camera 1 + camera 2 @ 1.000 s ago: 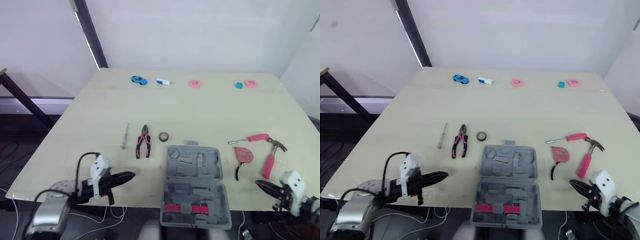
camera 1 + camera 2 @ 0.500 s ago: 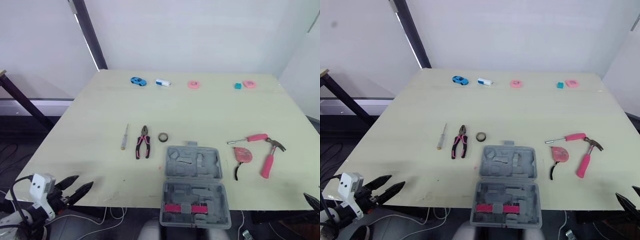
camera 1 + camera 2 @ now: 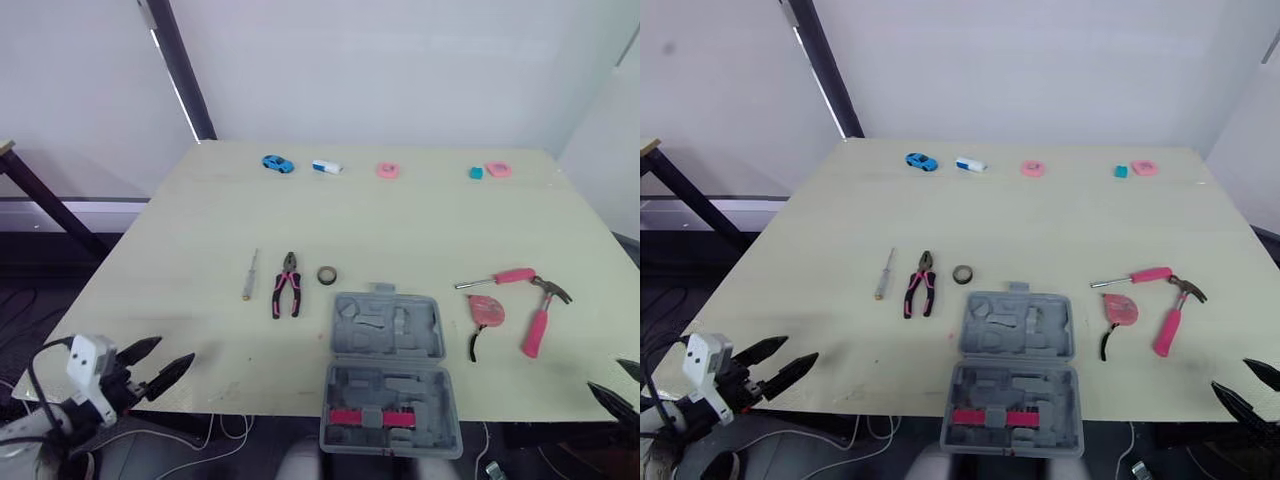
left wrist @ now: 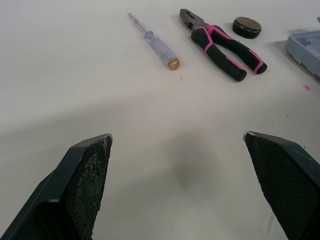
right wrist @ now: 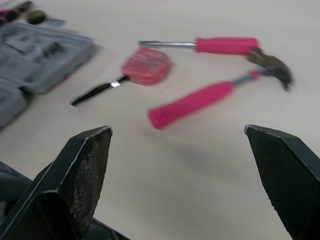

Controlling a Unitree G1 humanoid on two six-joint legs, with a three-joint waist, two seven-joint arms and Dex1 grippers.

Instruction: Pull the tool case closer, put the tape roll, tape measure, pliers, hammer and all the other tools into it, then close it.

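**Both claws wide open, nothing grabbed**

Left claw (image 3: 165,355) sits low at the near-left corner of the table (image 3: 400,220). Its jaws are spread wide and empty, w/ the fingers pointing in across the tabletop toward the middle. On its wrist cam there's bare table between the tips. Further ahead are the clear screwdriver (image 4: 154,42), pliers (image 4: 223,43) and tape roll (image 4: 247,26), none of them close to the fingers.

Right claw (image 3: 607,377) is down at the near-right corner, right about at the table edge. It's also wide open w/ nothing in it, tips aimed inward to the robot's left. Its wrist cam looks at the hammer (image 5: 200,102), tape measure (image 5: 146,65) and pink screwdriver (image 5: 226,45), all lying flat and apart from the fingers.

Tool case (image 3: 388,375) is grey and lying open at the middle of the near edge. It's between the two claws and well apart from both. The near half has smth pink in it, can't tell what. Pliers, tape roll and clear screwdriver are just beyond it on the left. Hammer, tape measure and pink screwdriver are beside it on the right.
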